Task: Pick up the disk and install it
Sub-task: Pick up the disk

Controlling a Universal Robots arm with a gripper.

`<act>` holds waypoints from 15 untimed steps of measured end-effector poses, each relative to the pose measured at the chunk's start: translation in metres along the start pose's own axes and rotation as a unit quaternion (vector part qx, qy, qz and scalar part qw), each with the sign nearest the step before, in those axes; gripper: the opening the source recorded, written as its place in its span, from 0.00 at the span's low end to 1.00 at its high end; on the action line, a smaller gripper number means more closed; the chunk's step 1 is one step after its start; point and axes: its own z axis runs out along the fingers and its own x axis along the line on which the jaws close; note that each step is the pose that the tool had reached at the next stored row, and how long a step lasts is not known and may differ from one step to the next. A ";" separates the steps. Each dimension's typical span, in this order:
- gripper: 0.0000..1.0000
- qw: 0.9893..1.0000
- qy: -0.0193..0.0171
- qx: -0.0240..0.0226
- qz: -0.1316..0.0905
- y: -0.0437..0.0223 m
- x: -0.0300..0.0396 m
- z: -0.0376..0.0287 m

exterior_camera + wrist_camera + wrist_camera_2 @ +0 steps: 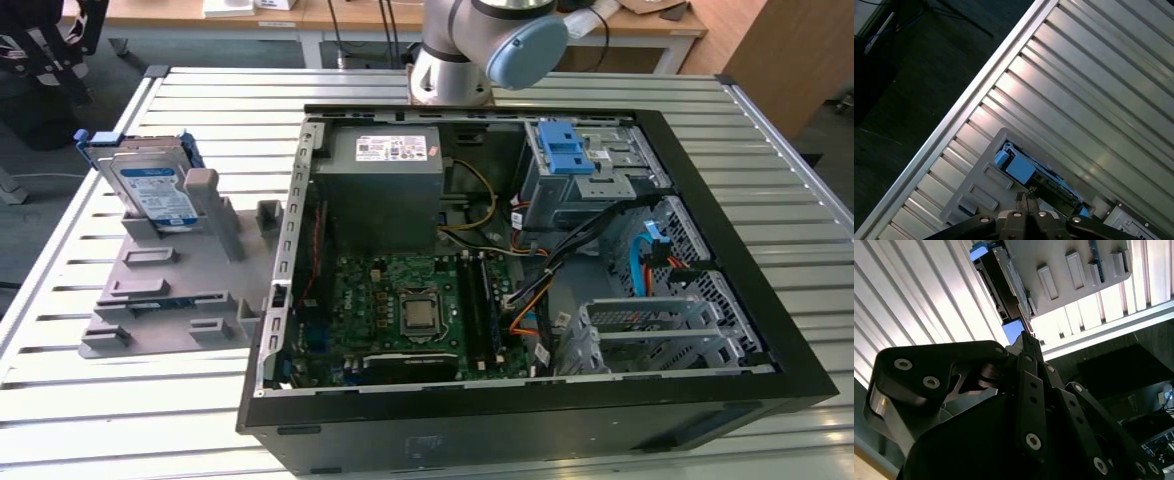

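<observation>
The disk (151, 188), silver with a blue-and-white label and a blue frame, stands on edge in a grey holder (174, 290) on the exterior view's left, outside the computer case. Both wrist views look down on it: the disk (1003, 282) (1019, 169) sits in the holder (1074, 270) (976, 187) some way below the gripper. My gripper (1026, 337) (1026, 194) hangs above it with its black fingers closed together and nothing between them. The arm's base joint (481, 40) shows at the back of the table.
The open computer case (747, 250) lies in the middle of the slatted metal table (200, 90). Inside are a grey power-supply box (387, 165), a blue latch on a silver cage (567, 155), the motherboard (414, 310) and cables. The table edge (954, 120) borders dark floor.
</observation>
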 end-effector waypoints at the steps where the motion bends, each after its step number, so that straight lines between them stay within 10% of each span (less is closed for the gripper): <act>1: 0.11 1.000 0.000 0.000 0.000 0.0000 0.0000 0.0000; 9: 0.11 0.999 0.001 -0.001 -0.039 0.0000 0.0001 0.0001; 15: 0.11 0.996 0.001 -0.002 -0.088 0.0000 0.0001 0.0001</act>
